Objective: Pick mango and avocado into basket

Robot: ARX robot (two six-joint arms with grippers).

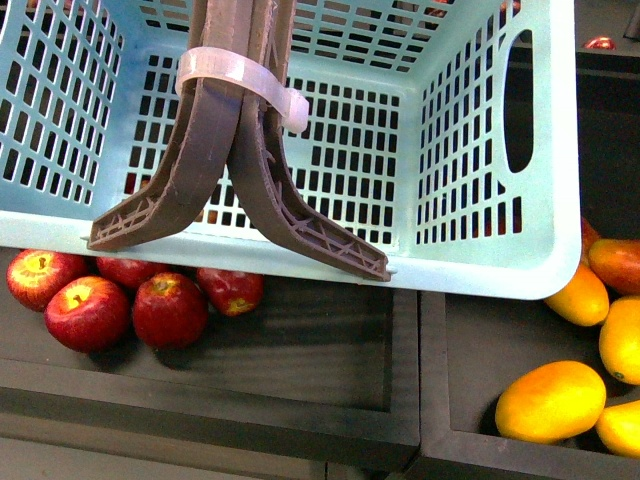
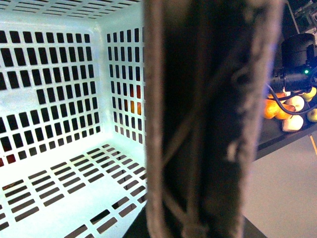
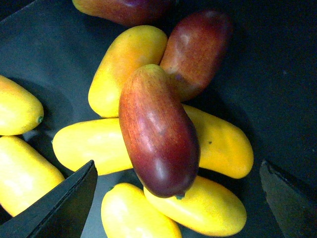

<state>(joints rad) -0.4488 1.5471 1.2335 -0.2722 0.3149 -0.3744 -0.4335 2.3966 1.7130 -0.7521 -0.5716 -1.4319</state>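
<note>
The basket (image 1: pixel 480 150) is the biggest thing before me: light blue with lattice walls. It fills the top of the front view and covers the back of two dark bins (image 1: pixel 300 360). Its pale slatted floor and walls take up most of my left wrist view. Two brown uprights rise together in the middle, and one stands blurred and very close across my left wrist camera. I cannot make out my left jaws for certain, so I cannot tell how they stand.

In the bin on my right lies a heap of yellow mangoes (image 3: pixel 99 148). The mango (image 3: pixel 158 134), dark red with an orange blush, lies on top of that heap. It touches several yellow ones, and another red one (image 3: pixel 198 49) is just beside it. My right jaws are spread wide over it, gripping nothing, with a dark fingertip (image 3: pixel 62 206) at either side of the heap.

Red apples (image 1: pixel 170 310) sit in the bin on my left, partly under the basket. A white tie (image 1: pixel 240 85) binds the two brown uprights together.
</note>
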